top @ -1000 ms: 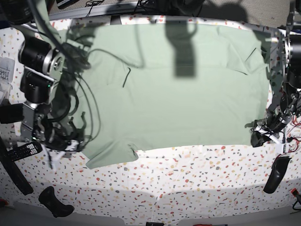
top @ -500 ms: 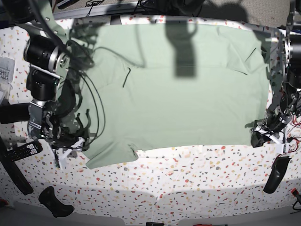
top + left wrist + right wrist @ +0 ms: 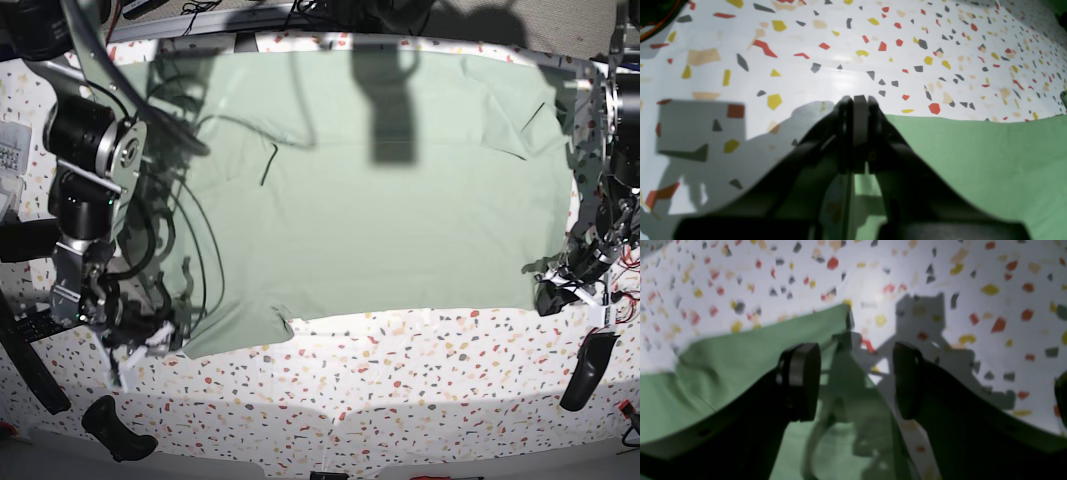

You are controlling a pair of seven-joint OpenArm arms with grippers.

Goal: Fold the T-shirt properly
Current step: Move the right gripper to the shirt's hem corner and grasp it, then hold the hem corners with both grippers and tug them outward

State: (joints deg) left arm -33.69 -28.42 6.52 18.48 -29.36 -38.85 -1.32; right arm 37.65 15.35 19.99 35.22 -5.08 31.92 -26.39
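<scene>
The T-shirt [image 3: 380,200] lies spread flat on the speckled table, pale sage green, with its hem toward the front. At the hem's right corner my left gripper [image 3: 553,290] is shut; in the left wrist view the fabric edge [image 3: 973,150] runs into the closed fingers [image 3: 858,110], and green cloth shows under them. My right gripper [image 3: 135,350] stands open low over the front left corner of the shirt. In the right wrist view its two pads [image 3: 801,383] straddle that corner of the T-shirt [image 3: 836,323] without touching it.
The speckled table [image 3: 400,380] runs along the front. A black object [image 3: 115,428] lies front left and another [image 3: 588,370] front right. Loose black cables [image 3: 190,240] hang from the right arm over the shirt's left side. A white box [image 3: 10,150] sits at the far left.
The right arm has moved toward the table's front along the shirt's left edge, bringing its open gripper down to the front left corner. The left arm and the shirt have not moved.
</scene>
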